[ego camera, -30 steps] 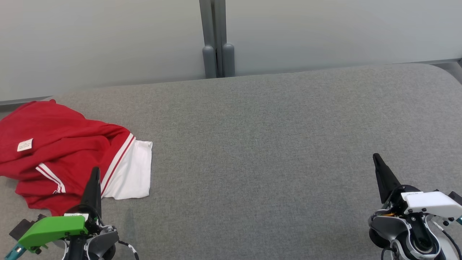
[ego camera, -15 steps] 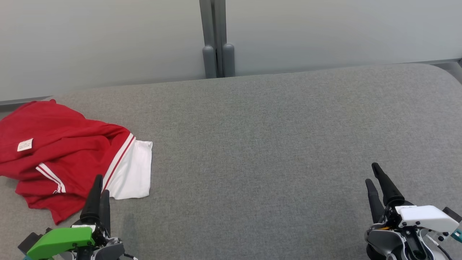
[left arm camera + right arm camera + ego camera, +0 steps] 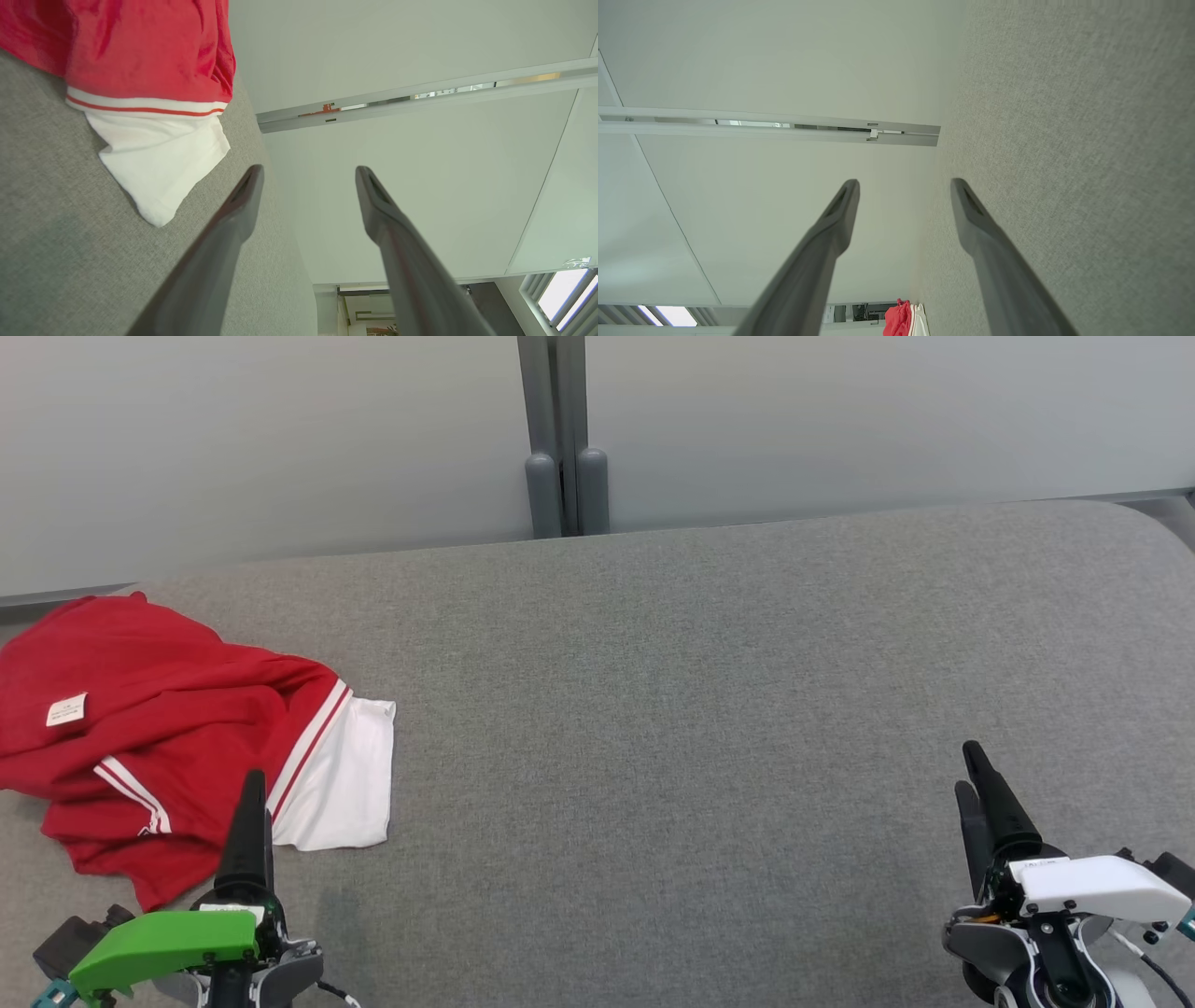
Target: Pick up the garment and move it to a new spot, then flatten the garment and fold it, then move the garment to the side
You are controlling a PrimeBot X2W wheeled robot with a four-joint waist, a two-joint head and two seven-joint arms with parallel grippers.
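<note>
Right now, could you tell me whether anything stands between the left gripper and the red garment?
Nothing visible does. The left gripper, jaws open, is close beside the garment, with only grey cushion between.

The head camera looks forward and down across the grey table [image 3: 709, 709], with the garment [image 3: 140, 747] at 9 o'clock. Both wrist cameras lie low, rolled sideways, facing the wall [image 3: 420, 163]. The left sees the garment near at 11 o'clock, the right far at 6 o'clock.
</note>
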